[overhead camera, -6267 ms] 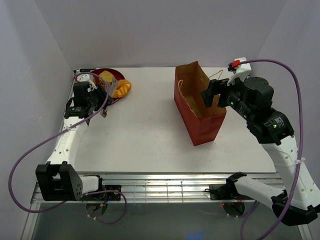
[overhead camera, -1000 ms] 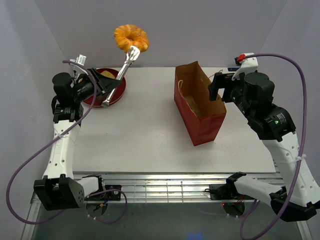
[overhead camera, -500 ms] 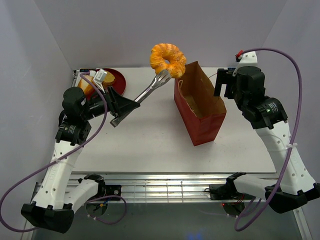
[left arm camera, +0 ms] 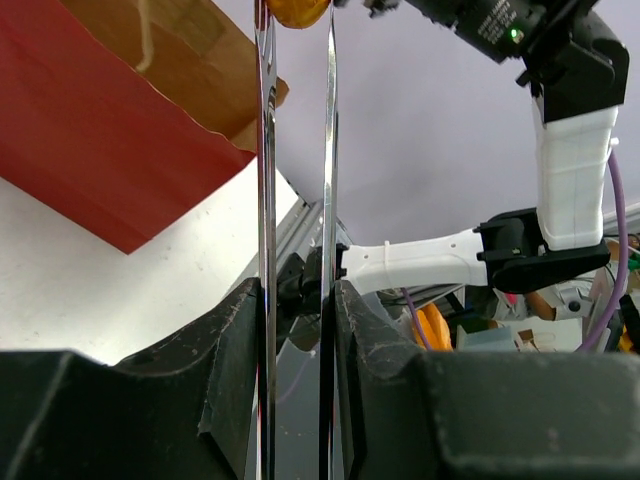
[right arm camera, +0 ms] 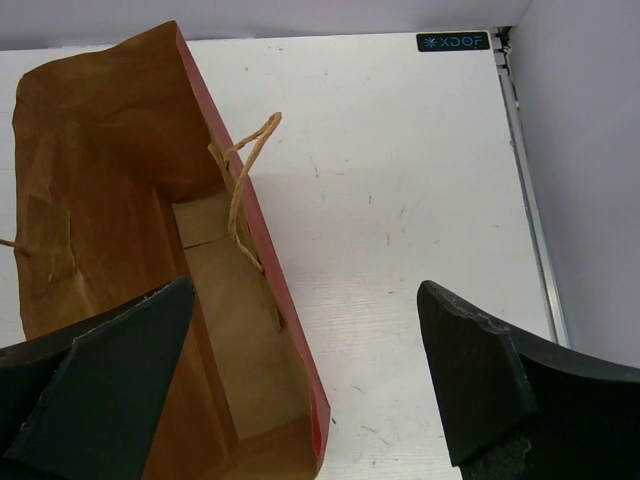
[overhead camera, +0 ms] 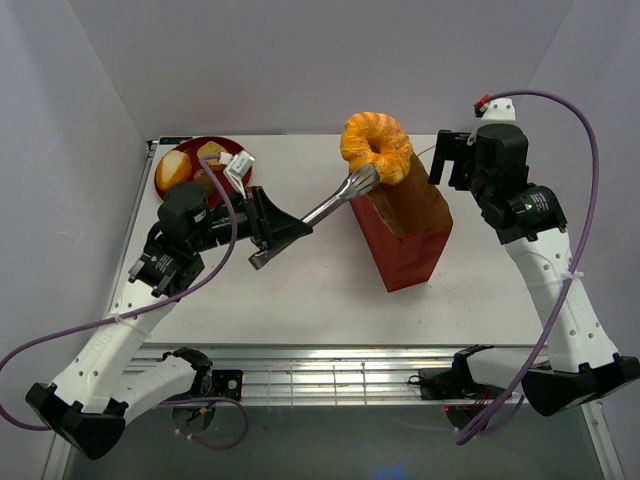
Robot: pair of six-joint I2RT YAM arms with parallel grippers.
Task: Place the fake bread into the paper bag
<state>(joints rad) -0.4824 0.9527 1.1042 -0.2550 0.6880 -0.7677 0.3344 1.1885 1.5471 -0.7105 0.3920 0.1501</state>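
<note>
The left gripper (overhead camera: 272,228) is clamped shut on the handle end of a pair of tongs (overhead camera: 330,205), and the tong tips pinch the orange ridged bun (overhead camera: 377,147). Over the last second this bun has swung from high up near the red plate (overhead camera: 190,146), across the table, to where it now hangs: over the far end of the paper bag (overhead camera: 405,235), covering its rim from the overhead view. From that angle I cannot tell whether it sits squarely over the mouth or just at its edge. The left arm has stretched well out to the right to get there.

The right gripper (right arm camera: 305,290) hangs spread wide and holds nothing, above the bag's far right end, looking down into its lighter brown inside, where no bread shows.

So the carry looks nearly done; what remains for this piece is probably to centre it, lower it and release. A golden oval roll (overhead camera: 172,170) and a yellow-brown piece (overhead camera: 212,152) wait on the plate
</note>
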